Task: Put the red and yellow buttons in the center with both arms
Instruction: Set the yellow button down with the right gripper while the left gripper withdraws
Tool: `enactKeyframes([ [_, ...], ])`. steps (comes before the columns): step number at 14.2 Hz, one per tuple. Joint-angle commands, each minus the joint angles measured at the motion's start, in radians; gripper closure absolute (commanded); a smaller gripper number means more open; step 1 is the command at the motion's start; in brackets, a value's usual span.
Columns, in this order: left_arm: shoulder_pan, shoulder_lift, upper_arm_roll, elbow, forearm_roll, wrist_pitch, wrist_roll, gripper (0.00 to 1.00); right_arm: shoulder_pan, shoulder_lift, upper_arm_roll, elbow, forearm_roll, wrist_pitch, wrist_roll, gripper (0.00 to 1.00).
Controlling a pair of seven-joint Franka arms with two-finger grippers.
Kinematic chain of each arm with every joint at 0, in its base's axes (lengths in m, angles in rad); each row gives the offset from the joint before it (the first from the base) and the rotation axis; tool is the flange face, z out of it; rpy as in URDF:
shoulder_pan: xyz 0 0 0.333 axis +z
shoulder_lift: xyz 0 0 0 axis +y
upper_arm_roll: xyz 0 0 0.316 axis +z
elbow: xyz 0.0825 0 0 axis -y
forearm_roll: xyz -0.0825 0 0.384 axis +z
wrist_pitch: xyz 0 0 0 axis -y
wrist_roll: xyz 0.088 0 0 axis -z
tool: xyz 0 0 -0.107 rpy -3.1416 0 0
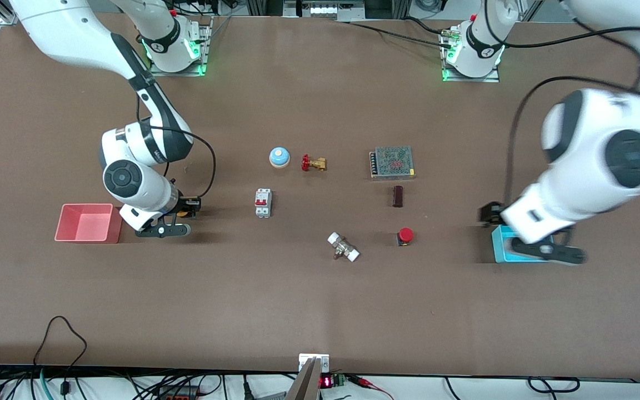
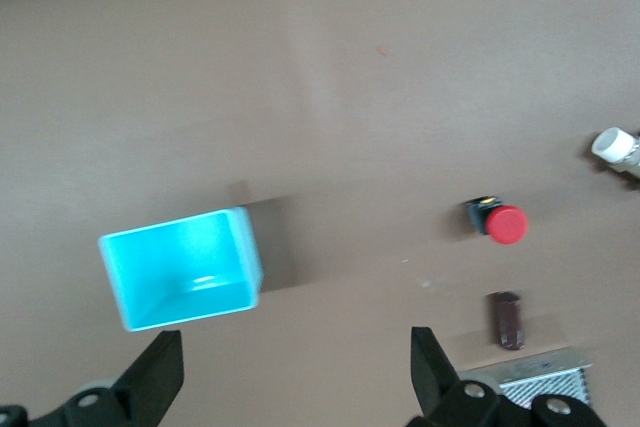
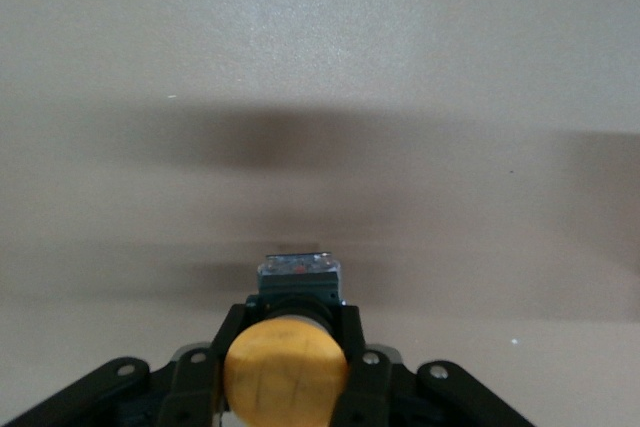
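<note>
The red button (image 1: 405, 235) stands on the brown tabletop (image 1: 309, 311), toward the left arm's end from the middle. It also shows in the left wrist view (image 2: 505, 224). The yellow button (image 3: 286, 367) is clamped between the fingers of my right gripper (image 3: 286, 347). In the front view the right gripper (image 1: 185, 211) holds it low over the table beside the red bin. My left gripper (image 1: 548, 253) is open and empty over the blue bin (image 1: 506, 247). In its wrist view the left gripper (image 2: 295, 372) has its fingers wide apart.
A red bin (image 1: 86, 223) sits at the right arm's end. The blue bin (image 2: 180, 267) sits at the left arm's end. In the middle lie a blue bell (image 1: 279, 157), a brass valve (image 1: 314, 163), a circuit breaker (image 1: 263, 203), a mesh-topped box (image 1: 392, 162), a dark block (image 1: 398, 196) and a white-capped fitting (image 1: 343, 247).
</note>
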Motion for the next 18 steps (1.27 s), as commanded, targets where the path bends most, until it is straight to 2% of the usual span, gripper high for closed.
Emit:
enactKeyframes([
  [1,0.06,-0.009,0.016,0.058,0.004,-0.035,0.025,0.0,-0.001,0.01,0.001,-0.004,-0.025,0.025,0.017,0.8],
  [2,0.068,-0.021,0.015,0.073,0.008,-0.049,0.022,0.0,-0.001,0.016,0.001,-0.004,-0.025,0.03,0.016,0.78],
  [3,0.072,-0.078,0.015,0.054,0.013,-0.093,0.014,0.0,-0.001,0.019,0.001,-0.004,-0.027,0.033,0.016,0.78],
  [4,0.078,-0.144,0.01,-0.033,0.011,-0.096,-0.019,0.0,-0.001,0.022,0.001,-0.004,-0.027,0.035,0.017,0.72],
  [7,0.085,-0.426,0.002,-0.448,0.013,0.101,-0.04,0.0,-0.003,0.024,0.001,-0.003,-0.025,0.035,0.017,0.46],
  [8,0.083,-0.466,0.002,-0.506,0.013,0.103,-0.032,0.0,-0.003,0.024,0.001,-0.001,-0.025,0.035,0.017,0.34],
  [9,0.083,-0.471,0.001,-0.5,0.008,0.063,-0.024,0.0,-0.003,0.022,0.001,0.003,-0.024,0.033,0.017,0.23],
  [11,0.076,-0.459,0.002,-0.429,0.001,-0.042,-0.018,0.0,-0.027,0.006,0.003,0.016,-0.007,0.03,0.007,0.02],
  [14,0.074,-0.443,0.002,-0.398,-0.004,-0.093,0.011,0.0,-0.058,-0.062,0.004,0.026,0.002,0.012,0.003,0.0],
  [16,0.077,-0.443,0.002,-0.396,-0.044,-0.092,0.011,0.0,-0.101,-0.14,0.003,0.029,0.092,-0.026,0.0,0.0],
  [17,0.08,-0.443,0.002,-0.396,-0.053,-0.092,0.011,0.0,-0.115,-0.177,0.003,0.051,0.154,-0.071,-0.006,0.0],
  [18,0.082,-0.443,0.004,-0.396,-0.059,-0.09,0.013,0.0,-0.13,-0.206,0.0,0.09,0.175,-0.152,-0.009,0.0],
])
